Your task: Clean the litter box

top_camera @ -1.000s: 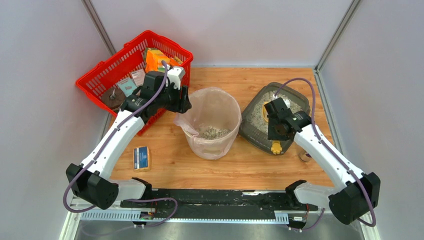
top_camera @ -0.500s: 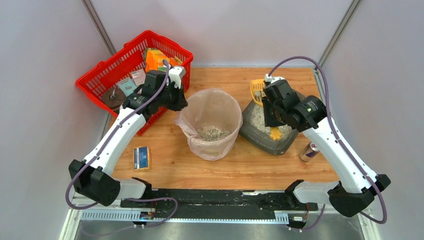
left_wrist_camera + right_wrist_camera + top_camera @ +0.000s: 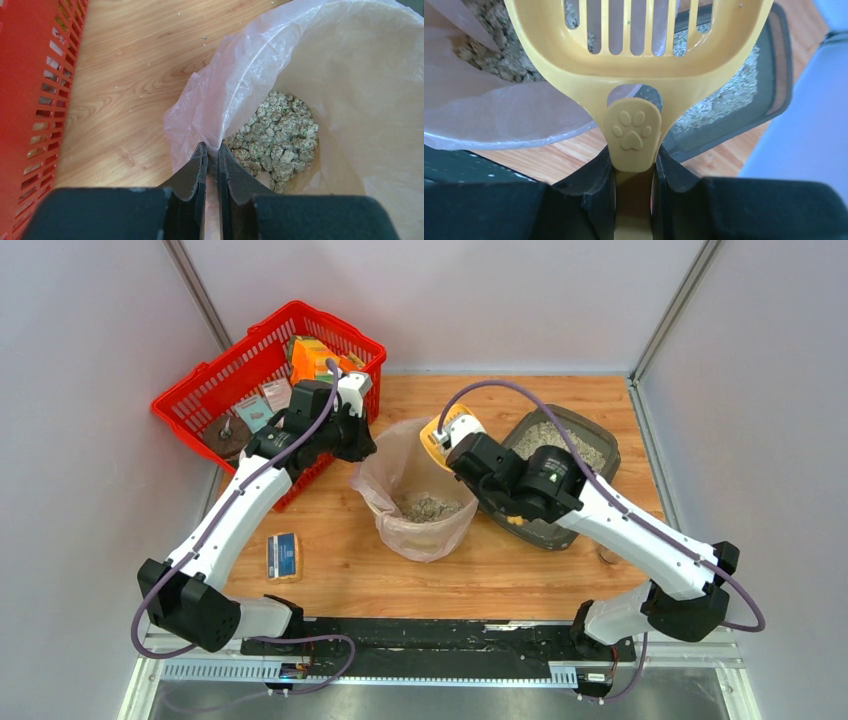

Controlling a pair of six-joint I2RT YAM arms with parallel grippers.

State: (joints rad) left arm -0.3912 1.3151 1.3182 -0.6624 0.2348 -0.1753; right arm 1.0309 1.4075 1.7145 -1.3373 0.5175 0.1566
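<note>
The litter box is a dark grey tray of pale litter at the right of the table, seen too past the scoop in the right wrist view. My right gripper is shut on the handle of a yellow slotted scoop. It holds the scoop's head over the right rim of the beige bin. My left gripper is shut on a fold of the bin's clear bag liner at the left rim. Litter clumps lie in the bin.
A red mesh basket with several items stands at the back left, close to my left arm. A small blue box lies on the wood at the front left. Grey walls close in the table on three sides.
My right arm has lifted the scoop out of the litter box and swung it left over the bin. My left gripper has shut on the bag liner at the bin's rim.
</note>
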